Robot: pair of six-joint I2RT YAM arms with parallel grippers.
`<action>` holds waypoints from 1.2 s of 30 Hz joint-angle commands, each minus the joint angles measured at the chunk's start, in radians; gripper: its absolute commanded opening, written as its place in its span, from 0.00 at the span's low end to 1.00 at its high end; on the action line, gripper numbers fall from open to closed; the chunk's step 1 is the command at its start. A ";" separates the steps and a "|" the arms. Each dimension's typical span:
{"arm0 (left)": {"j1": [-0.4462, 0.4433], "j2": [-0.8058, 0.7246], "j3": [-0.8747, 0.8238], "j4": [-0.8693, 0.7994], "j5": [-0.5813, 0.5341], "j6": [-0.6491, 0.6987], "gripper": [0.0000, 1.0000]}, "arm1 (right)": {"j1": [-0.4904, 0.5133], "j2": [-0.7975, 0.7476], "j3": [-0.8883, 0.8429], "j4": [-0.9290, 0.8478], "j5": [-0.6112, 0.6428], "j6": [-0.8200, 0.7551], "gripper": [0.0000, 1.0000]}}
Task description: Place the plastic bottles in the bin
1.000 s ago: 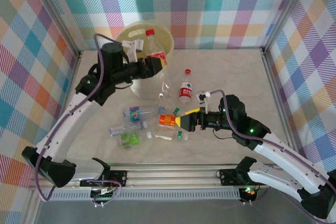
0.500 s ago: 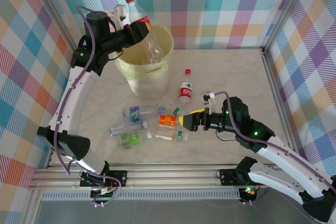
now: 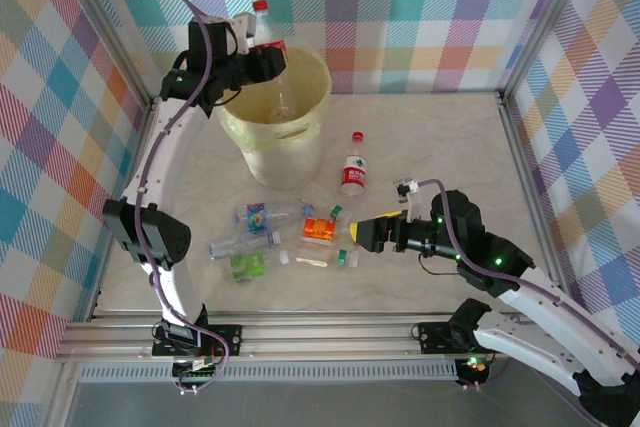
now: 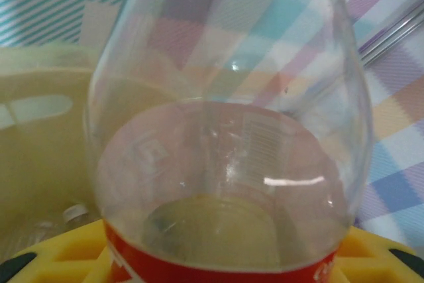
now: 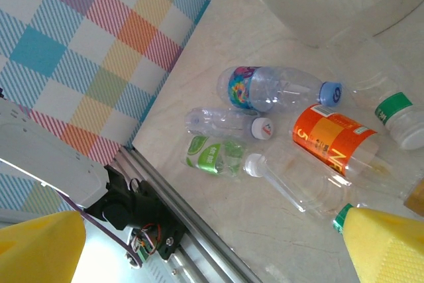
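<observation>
Having carried it farther back, I am pinching the red-labelled bottle [image 3: 283, 87] in my left gripper [image 3: 262, 59] over the bin [image 3: 285, 152], ready for dropping, while my right gripper [image 3: 352, 234] is hovering spread near the remaining bottles [image 3: 262, 215].

We counted one bin [image 3: 288, 155] and plastic bottles [image 3: 265, 213]: at least six lying on the counter [image 3: 430, 137], one upright, one held aloft.

- In the jaws of your left gripper [image 3: 266, 57], the red-labelled bottle [image 4: 225, 164] runs off the top and bottom edges, and its label is cut to a strip.
- Beyond those jaws, the bin [image 4: 33, 150] is blurred through the plastic.
- At one jaw of your right gripper [image 5: 212, 230], a green cap [image 5: 342, 215] is half hidden behind the yellow finger [image 5: 387, 250].
</observation>
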 commanded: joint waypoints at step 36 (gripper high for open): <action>0.011 0.026 0.030 -0.195 0.195 0.114 0.85 | 0.007 0.049 -0.034 -0.030 0.071 0.019 1.00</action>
